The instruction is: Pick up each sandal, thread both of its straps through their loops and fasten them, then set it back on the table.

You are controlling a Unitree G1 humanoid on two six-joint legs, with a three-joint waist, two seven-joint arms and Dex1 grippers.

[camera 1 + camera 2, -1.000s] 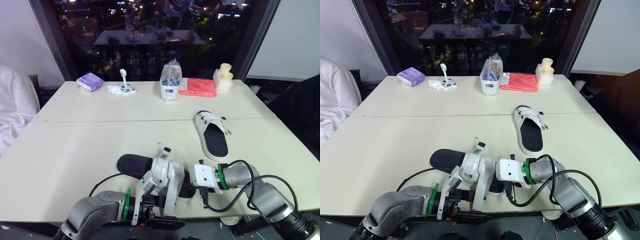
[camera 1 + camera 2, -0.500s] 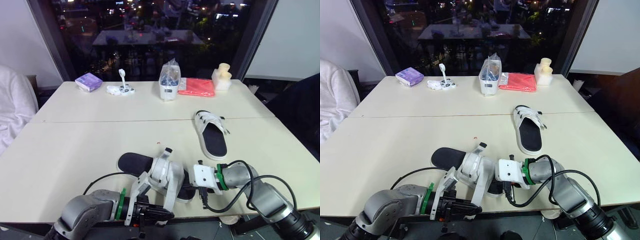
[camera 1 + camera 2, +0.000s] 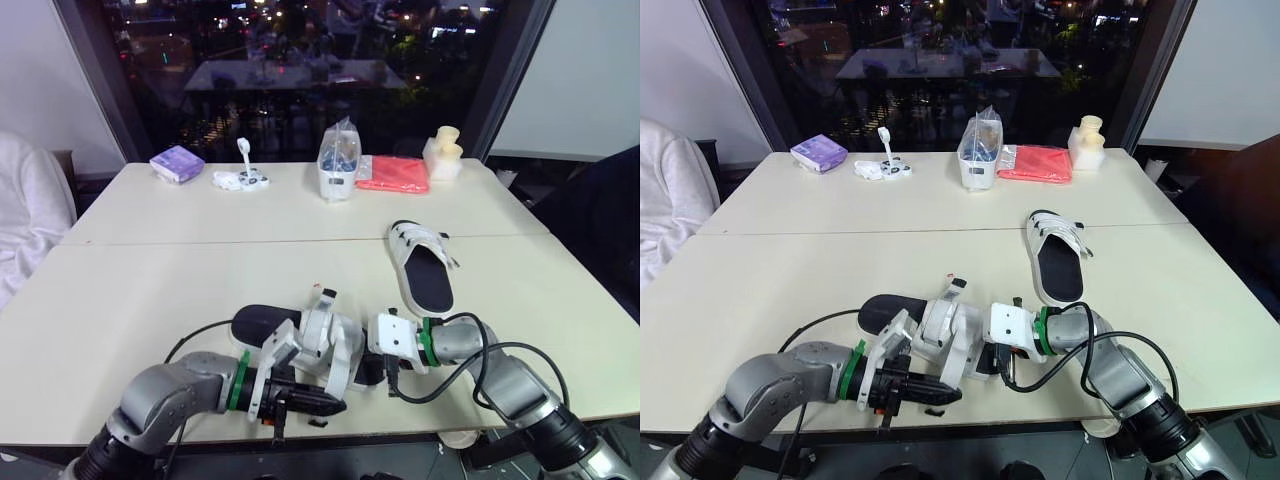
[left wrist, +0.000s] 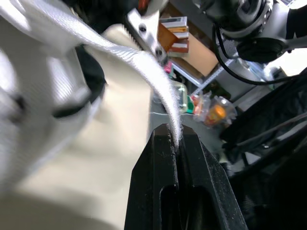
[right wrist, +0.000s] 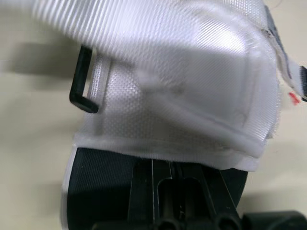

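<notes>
The near sandal (image 3: 262,325) lies at the desk's (image 3: 150,290) 6 o'clock edge, black sole up at its heel, white upper raised toward the toe. At the sandal's 7 o'clock, the left gripper (image 4: 175,139) pinches the tip of a white strap (image 4: 144,62), which arcs back up to the upper. At its 3 o'clock, the right gripper (image 5: 163,177) has its fingers pressed together on the sandal's edge, just beneath the white upper. The second sandal (image 3: 428,280) rests flat at 2 o'clock, close behind the right gripper.
</notes>
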